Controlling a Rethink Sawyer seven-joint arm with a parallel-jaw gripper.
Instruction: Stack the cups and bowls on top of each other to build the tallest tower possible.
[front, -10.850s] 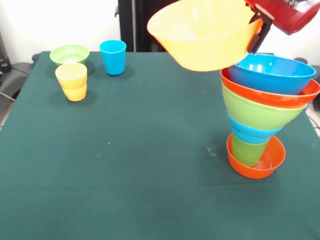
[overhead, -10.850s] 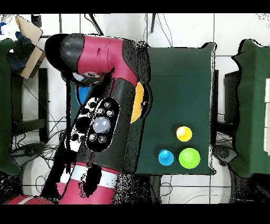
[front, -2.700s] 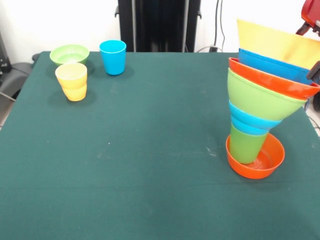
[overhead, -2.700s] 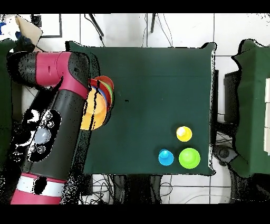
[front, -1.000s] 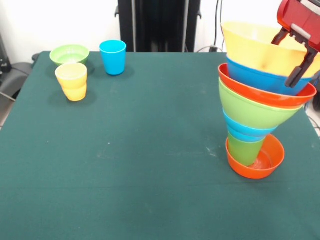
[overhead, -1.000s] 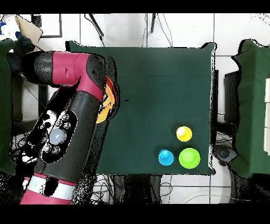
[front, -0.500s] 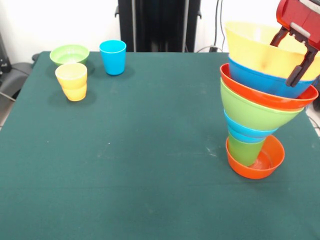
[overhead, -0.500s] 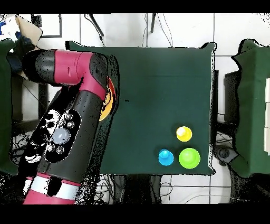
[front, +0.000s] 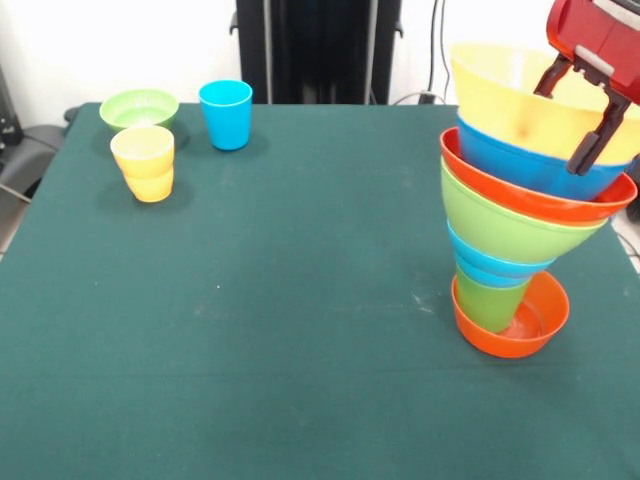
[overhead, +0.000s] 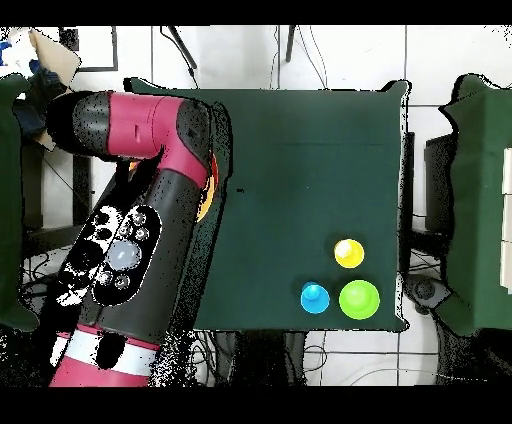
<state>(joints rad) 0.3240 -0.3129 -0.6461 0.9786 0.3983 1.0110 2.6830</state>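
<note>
The tower stands at the right of the front view: a red-orange bowl (front: 512, 326) lowest, then a green cup (front: 489, 300), a blue bowl (front: 497, 264), a green bowl (front: 510, 226), an orange bowl (front: 540, 196), a blue bowl (front: 525, 160) and a large yellow bowl (front: 515, 95) on top. It leans slightly. My gripper (front: 572, 115) is open, its two black fingers either side of the yellow bowl's right rim. In the overhead view my arm (overhead: 150, 220) hides the tower except an orange sliver (overhead: 206, 196).
At the far left of the front view stand a small green bowl (front: 139, 107), a blue cup (front: 226, 114) and a yellow cup nested in another (front: 144, 162). They also show in the overhead view: yellow (overhead: 349, 253), blue (overhead: 315, 297), green (overhead: 359, 298).
The yellow bowl has come down from the gripper's hold onto the tower's top. Over the last second the gripper has shifted slightly; the tower stays standing.
</note>
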